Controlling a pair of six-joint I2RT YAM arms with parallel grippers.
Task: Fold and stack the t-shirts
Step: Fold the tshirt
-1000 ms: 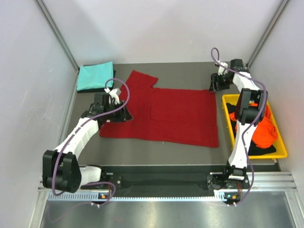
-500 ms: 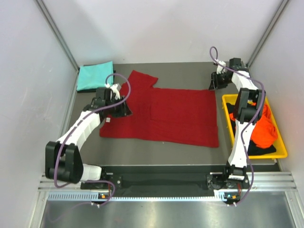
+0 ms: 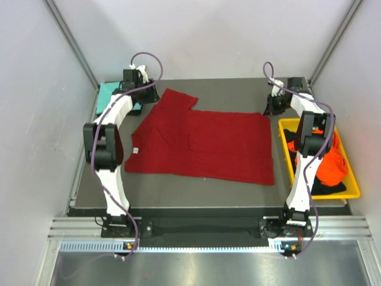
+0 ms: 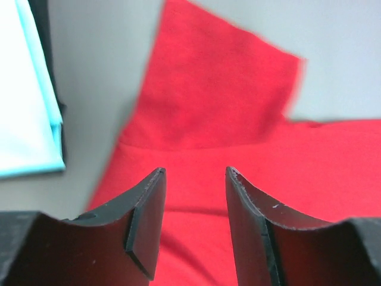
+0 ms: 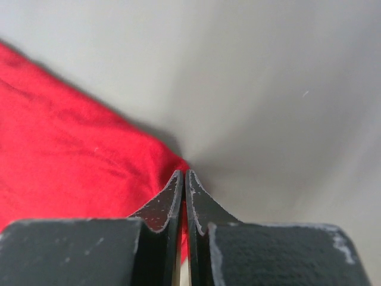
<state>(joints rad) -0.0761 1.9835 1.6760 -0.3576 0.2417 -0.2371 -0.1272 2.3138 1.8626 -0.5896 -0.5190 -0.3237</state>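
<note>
Big dark red tee (image 3: 202,143) lies spread flat mid worktop (image 3: 232,88), one sleeve pointing far-left. L pincer (image 4: 193,173) parted, nothing in it, over that sleeve, near folded teal tee (image 4: 24,89). R pincer (image 5: 184,176) pinched closed on dark red tee's far-right corner. Orange tee (image 3: 333,161) & black tee (image 3: 326,187) in yellow bin (image 3: 286,154), right.

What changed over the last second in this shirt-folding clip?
The left end effector swung from the dark red t-shirt's near-left edge out to its far-left sleeve, beside the teal t-shirt, jaws open. The right end effector closed on the shirt's far-right corner; both shirts and the yellow bin did not move.
</note>
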